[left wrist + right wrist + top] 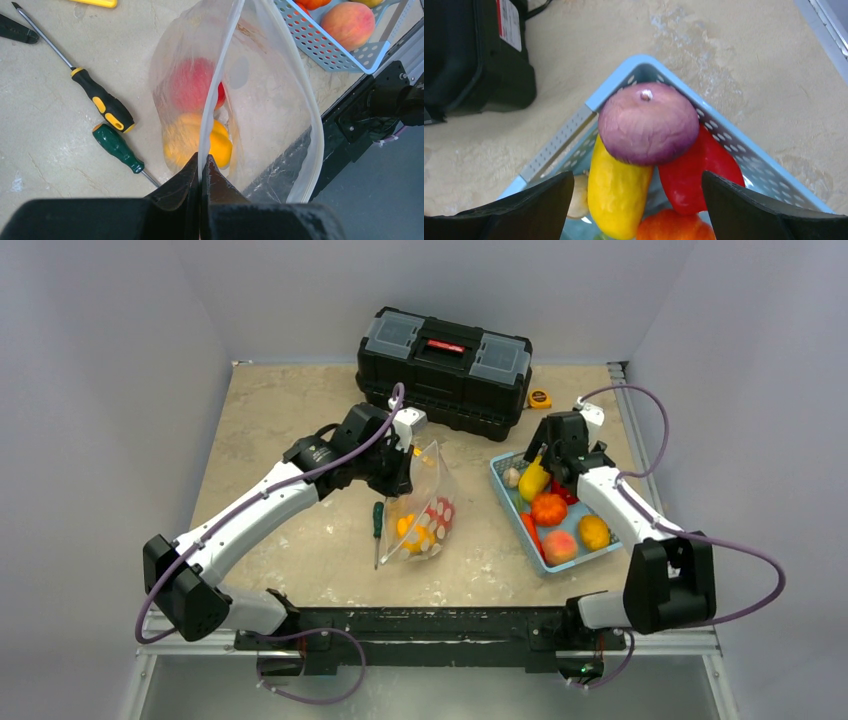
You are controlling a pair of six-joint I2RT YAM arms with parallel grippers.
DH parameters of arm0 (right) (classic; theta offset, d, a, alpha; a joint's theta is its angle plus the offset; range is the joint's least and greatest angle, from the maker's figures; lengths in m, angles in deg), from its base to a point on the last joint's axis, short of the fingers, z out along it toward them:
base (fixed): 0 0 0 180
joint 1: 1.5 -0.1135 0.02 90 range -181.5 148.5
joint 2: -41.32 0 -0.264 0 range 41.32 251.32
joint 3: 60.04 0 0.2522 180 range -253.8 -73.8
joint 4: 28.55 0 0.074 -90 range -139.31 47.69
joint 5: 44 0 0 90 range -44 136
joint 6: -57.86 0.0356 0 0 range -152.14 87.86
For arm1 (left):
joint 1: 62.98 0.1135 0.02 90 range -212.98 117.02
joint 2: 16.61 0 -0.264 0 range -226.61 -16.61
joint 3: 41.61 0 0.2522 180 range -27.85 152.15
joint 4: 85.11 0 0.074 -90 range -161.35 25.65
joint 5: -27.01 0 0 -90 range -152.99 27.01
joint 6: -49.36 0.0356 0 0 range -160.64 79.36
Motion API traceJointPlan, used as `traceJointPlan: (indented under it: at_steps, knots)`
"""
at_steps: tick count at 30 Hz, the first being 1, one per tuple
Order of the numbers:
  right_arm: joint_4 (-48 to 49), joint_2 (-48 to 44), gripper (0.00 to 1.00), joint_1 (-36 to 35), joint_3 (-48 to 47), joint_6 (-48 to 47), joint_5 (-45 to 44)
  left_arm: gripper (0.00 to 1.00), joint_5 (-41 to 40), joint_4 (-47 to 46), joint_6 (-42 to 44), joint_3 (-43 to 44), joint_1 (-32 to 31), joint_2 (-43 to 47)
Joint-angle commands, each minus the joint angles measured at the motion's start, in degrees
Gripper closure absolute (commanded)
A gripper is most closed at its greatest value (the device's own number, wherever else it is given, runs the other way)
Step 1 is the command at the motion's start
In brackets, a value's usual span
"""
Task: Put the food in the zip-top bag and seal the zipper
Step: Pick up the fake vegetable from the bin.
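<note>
Left end effector (201, 165) was pinched tight on the zipper (220, 85) edge of the zip-top bag (260, 115), holding it up off the worktop (290, 410) near centre, mouth gaping. A red food piece (187, 85) and an orange-yellow piece (220, 145) were already inside. Right end effector (636, 180) was spread wide and empty over the blue basket (559, 145), at 3 o'clock from the bag, with a purple onion (648, 124) on top of a yellow piece (616, 195) and a red pepper (696, 175). The step looked like picking the next food. Best bet was to drop straight onto the onion, close across its widest part, lift clear of the basket rim, then carry it toward 9 o'clock and release over the open mouth. The left pinch should hold so the mouth doesn't collapse. Writing: the toolbox (444, 365) at 12 o'clock had a red strip and a side sticker (510, 22), both unreadable.
</note>
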Motion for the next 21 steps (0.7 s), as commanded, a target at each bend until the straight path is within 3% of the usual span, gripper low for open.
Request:
traceJointPlan:
  at_steps: [1,21]
  knots:
    - [4.96,2.39,0.01,1.70,-4.12,-1.58,-1.42,1.00,0.95,-0.18,-0.95,2.23,0.06,0.88]
    - [6.95,13.46,0.01,5.77,-8.55,-4.03,1.07,1.00,1.53,0.04,-1.09,2.32,0.03,1.35]
